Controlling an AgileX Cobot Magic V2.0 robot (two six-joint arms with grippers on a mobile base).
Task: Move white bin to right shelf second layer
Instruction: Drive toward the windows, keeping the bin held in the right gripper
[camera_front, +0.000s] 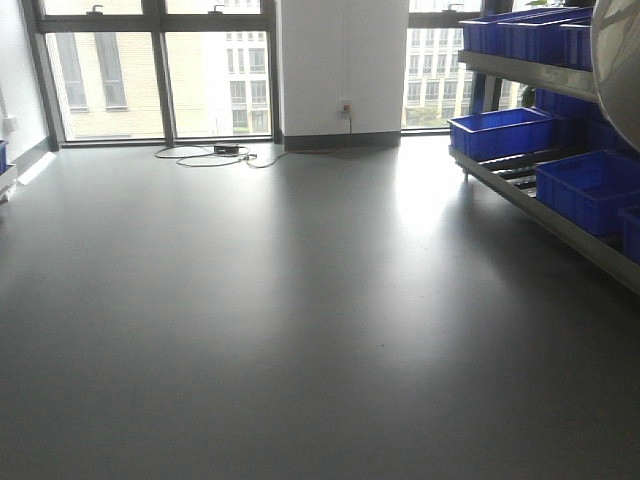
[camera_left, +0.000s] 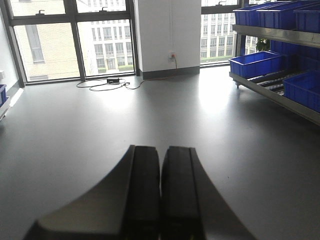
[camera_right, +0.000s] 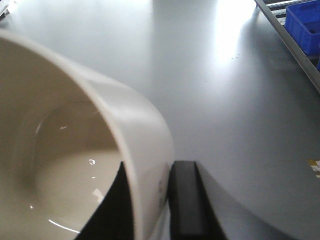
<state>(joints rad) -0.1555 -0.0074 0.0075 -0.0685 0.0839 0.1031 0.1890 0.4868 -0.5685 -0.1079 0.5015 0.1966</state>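
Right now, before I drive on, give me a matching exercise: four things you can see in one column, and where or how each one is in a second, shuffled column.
1 white bin
2 left gripper
3 blue crates
4 cable

A lying on the floor by the window
B on the steel rack
C shut, holding nothing
D wall pinched in the right gripper

Pairs: 1-D, 2-C, 3-B, 4-A
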